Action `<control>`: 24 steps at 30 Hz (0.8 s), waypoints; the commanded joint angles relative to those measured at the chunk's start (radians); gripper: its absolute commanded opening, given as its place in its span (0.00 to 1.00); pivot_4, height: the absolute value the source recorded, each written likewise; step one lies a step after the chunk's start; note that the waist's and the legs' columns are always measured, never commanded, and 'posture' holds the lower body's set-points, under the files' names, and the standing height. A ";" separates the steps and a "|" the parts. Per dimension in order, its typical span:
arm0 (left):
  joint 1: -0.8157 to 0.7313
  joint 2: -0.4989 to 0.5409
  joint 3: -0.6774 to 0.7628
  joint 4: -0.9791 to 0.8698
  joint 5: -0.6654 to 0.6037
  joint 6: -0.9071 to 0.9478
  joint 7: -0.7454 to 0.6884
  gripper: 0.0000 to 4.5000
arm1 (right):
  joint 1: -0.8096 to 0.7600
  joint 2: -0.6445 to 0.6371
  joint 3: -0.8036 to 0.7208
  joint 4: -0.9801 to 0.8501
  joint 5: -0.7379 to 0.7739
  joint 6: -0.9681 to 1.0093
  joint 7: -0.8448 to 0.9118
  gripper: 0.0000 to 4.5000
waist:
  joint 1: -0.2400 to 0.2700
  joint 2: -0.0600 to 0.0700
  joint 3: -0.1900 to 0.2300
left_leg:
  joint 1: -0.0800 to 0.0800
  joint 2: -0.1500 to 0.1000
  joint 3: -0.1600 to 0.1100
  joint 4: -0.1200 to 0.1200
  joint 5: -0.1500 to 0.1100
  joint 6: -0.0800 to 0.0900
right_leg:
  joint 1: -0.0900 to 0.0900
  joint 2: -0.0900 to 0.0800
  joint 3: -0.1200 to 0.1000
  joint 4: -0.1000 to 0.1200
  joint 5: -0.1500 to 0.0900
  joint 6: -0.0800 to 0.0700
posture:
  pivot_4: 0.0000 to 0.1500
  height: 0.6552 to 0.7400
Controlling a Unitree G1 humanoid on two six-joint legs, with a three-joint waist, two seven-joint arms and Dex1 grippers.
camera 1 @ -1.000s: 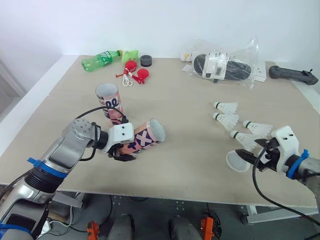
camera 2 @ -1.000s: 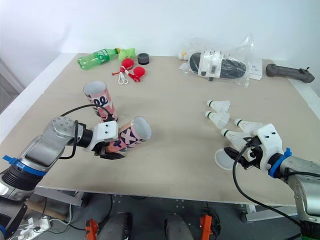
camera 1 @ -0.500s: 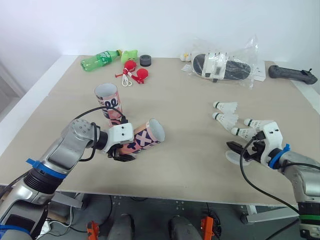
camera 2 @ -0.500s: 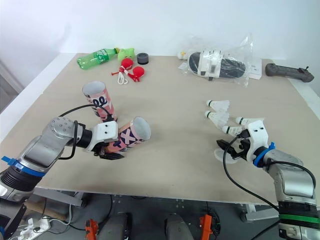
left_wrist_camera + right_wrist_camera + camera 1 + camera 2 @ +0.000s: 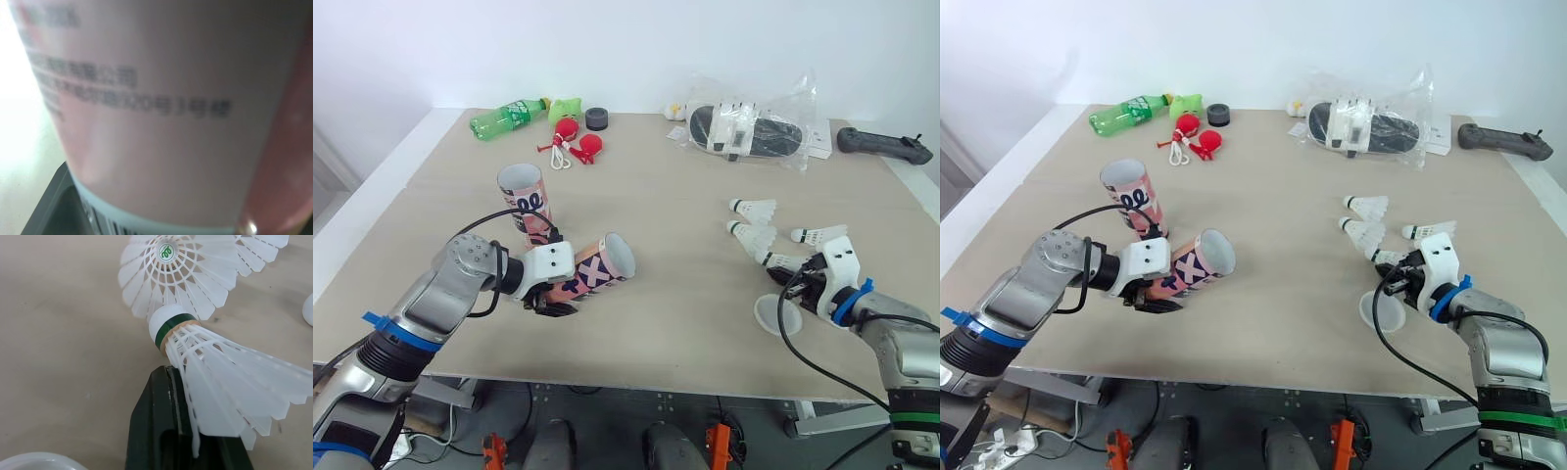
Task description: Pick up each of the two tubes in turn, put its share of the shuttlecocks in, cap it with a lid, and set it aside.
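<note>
Over on the left, the left gripper (image 5: 556,296) is clenched round the bottom end of a pink patterned cardboard tube (image 5: 594,270), which is held at a slant with its open mouth pointing toward the middle of the beige tabletop (image 5: 675,196). From the wrist camera, that tube's pink printed wall sits right up against the lens. Just behind it, a second pink patterned tube (image 5: 530,202) stands upright, mouth open, touching nothing but the table. Across on the right, the right gripper (image 5: 791,277) is low over the table among the white feathered shuttlecocks. Its two black fingers (image 5: 166,401) are pressed together, and the skirt of a white shuttlecock with a green-banded cork (image 5: 172,326) drapes over one of them; whether a feather is actually nipped, I can't tell. Three more shuttlecocks lie close by on the table: one (image 5: 756,209), another (image 5: 751,235) and a third (image 5: 820,234). A round white plastic lid (image 5: 775,315) rests on the table just beside the right gripper, near the front edge.
</note>
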 commanded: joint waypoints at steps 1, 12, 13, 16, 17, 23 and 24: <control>0.014 0.005 -0.019 -0.007 -0.006 0.007 -0.006 0.69 | 0.008 -0.013 -0.018 -0.025 0.014 0.002 0.008 0.01 | 0.000 0.000 0.000 | 0.000 0.000 0.000 0.000 0.000 0.000 | 0.000 0.000 0.000 0.000 0.000 0.000 | 1.00 1.00; 0.014 0.002 -0.022 -0.002 -0.006 0.005 -0.005 0.69 | 0.106 -0.129 -0.096 -0.226 0.095 0.089 0.087 0.01 | -0.001 0.000 0.000 | 0.000 0.000 0.000 0.000 0.000 0.000 | 0.000 0.000 0.000 0.000 0.000 0.000 | 1.00 1.00; 0.014 0.000 -0.022 -0.001 -0.006 0.004 -0.004 0.69 | 0.121 -0.150 -0.112 -0.269 0.115 0.106 0.105 0.01 | -0.001 0.000 0.000 | 0.000 0.000 0.000 0.000 0.000 0.000 | 0.000 0.000 0.000 0.000 0.000 0.000 | 1.00 1.00; 0.014 -0.005 -0.026 0.000 -0.006 0.004 -0.002 0.69 | 0.153 -0.208 -0.161 -0.410 0.192 0.138 0.176 0.01 | -0.001 0.001 0.000 | 0.000 0.000 0.000 0.000 0.000 0.000 | 0.000 0.000 0.000 0.000 0.000 0.000 | 1.00 1.00; 0.013 -0.006 -0.027 0.001 -0.006 0.004 -0.003 0.69 | 0.146 -0.221 -0.173 -0.458 0.234 0.156 0.199 0.01 | -0.001 0.001 0.000 | 0.000 0.000 0.000 0.000 0.000 0.000 | 0.000 0.000 0.000 0.000 0.000 0.000 | 1.00 1.00; 0.005 -0.015 -0.035 0.015 -0.003 -0.002 -0.004 0.69 | -0.045 -0.283 -0.087 -0.626 0.375 0.249 0.215 0.01 | -0.003 0.000 0.001 | 0.001 0.000 0.000 0.000 0.000 0.000 | 0.001 0.000 0.000 0.000 0.000 -0.001 | 1.00 1.00; 0.003 -0.018 -0.037 0.019 -0.003 -0.004 -0.004 0.69 | -0.108 -0.285 -0.027 -0.638 0.361 0.247 0.213 0.01 | -0.003 -0.001 0.001 | 0.002 0.000 0.000 0.000 0.000 0.000 | 0.001 0.000 0.000 0.000 -0.001 -0.003 | 1.00 1.00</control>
